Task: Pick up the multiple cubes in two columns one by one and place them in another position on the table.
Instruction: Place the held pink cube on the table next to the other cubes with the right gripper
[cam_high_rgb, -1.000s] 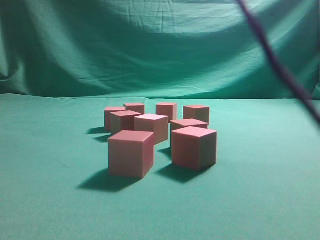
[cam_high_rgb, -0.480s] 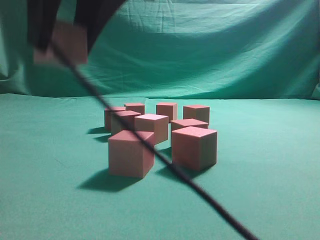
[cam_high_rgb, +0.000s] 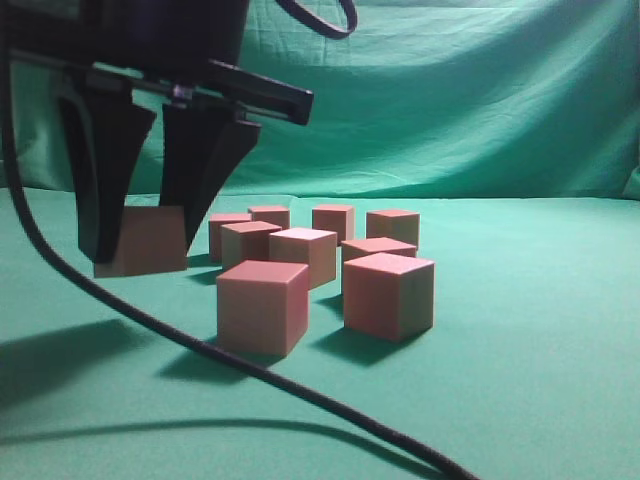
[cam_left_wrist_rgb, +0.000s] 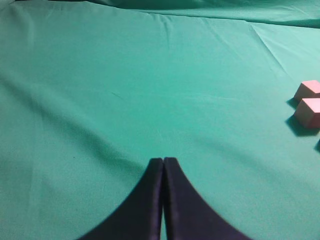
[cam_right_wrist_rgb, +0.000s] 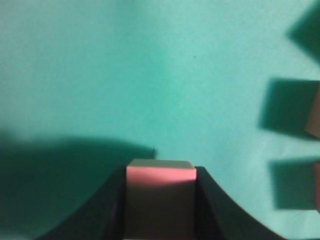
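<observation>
Right wrist view: pink-topped, tan-sided cube (cam_right_wrist_rgb: 161, 200) between pincer (cam_right_wrist_rgb: 161, 210) fingers.

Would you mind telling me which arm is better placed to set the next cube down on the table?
The right. Its gripper already clamps a cube low over the table, left of the cluster. The left gripper is shut, holding nothing.

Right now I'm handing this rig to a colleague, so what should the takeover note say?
Right gripper: shut on one cube, reached across to the left of the group, low over the table.
Left gripper: shut, empty, over bare cloth.
Nine cubes sit clustered mid-table.
Done: one cube lifted away.
Left: set it down, then move the others one by one.
</observation>
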